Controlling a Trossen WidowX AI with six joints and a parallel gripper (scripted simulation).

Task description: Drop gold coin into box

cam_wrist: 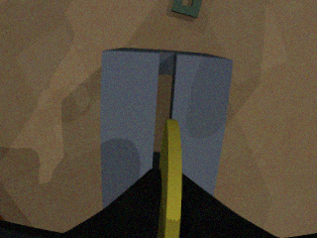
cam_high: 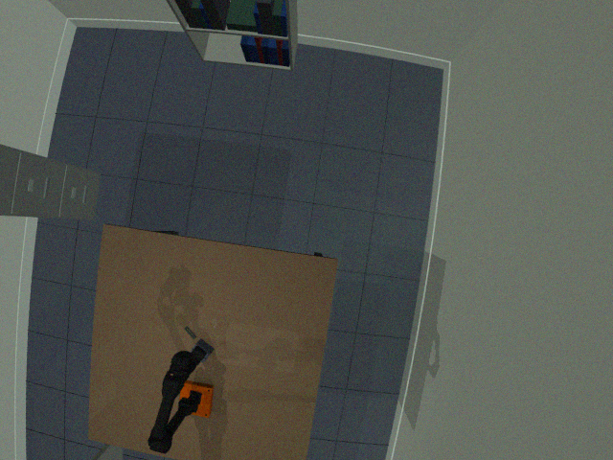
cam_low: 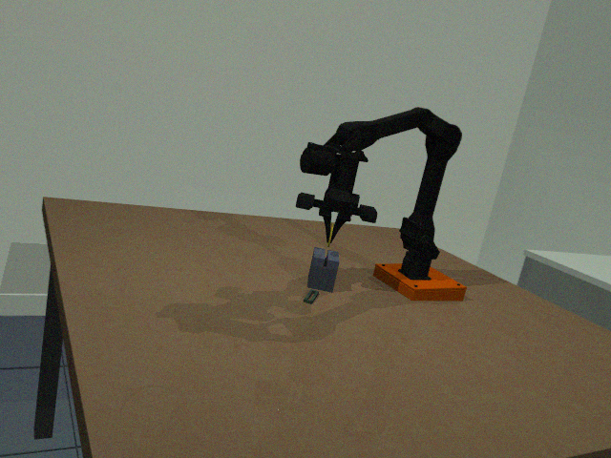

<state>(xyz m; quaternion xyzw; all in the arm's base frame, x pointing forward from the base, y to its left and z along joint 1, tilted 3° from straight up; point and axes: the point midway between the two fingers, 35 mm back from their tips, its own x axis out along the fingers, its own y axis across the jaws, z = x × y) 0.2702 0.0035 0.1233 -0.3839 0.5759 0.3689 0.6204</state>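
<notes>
My gripper [cam_low: 329,240] is shut on the gold coin [cam_low: 330,232] [cam_wrist: 172,178], which stands on edge between the fingertips. In the exterior view the coin's lower edge is a little above the grey box [cam_low: 323,273] [cam_wrist: 130,99]. In the wrist view the coin runs nearly along the slot [cam_wrist: 163,99], over its near part and slightly to its right, a little tilted to it. The dark-green holder [cam_low: 306,300] [cam_wrist: 184,11] [cam_high: 190,332] lies empty on the table beyond the box. In the top view the arm hides the fingers and coin.
The arm's orange base [cam_high: 204,406] [cam_low: 436,285] stands on the brown table [cam_high: 277,297] [cam_low: 197,394], close to the box. A shelf unit [cam_high: 225,48] and a grey cabinet [cam_high: 49,190] stand away from the table.
</notes>
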